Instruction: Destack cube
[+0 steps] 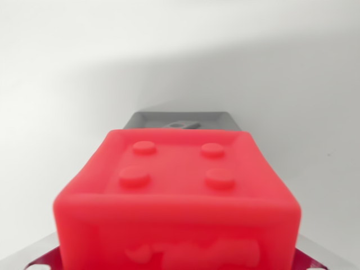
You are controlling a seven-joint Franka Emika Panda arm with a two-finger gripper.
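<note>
Close under the wrist camera, filling the lower half of the wrist view, sits a red cube with four round studs on its top face and raised shapes, too blurred to make out, on the side facing the lens. Behind it, at the top edge, a grey block shows with some small dark mark on it; whether the red cube touches it or merely stands in front of it I cannot tell. At the bottom corners a darker red or maroon piece peeks out to the wrist view's left and right, on either side of the cube; these are the gripper's finger pads. All of it is over a pale table. The fingertips of the gripper appear in the view, holding the cube between them. Judging by its glossy, slightly rounded edges, the cube is probably light moulded plastic or rubber, stiff enough to pinch, somewhat slippery and not fragile. A hold across two opposite flat side faces, below the studded top, looks best, and a straight upward lift should free it if studs lock it to what lies below. No containers are visible, so nothing is held in any.
</note>
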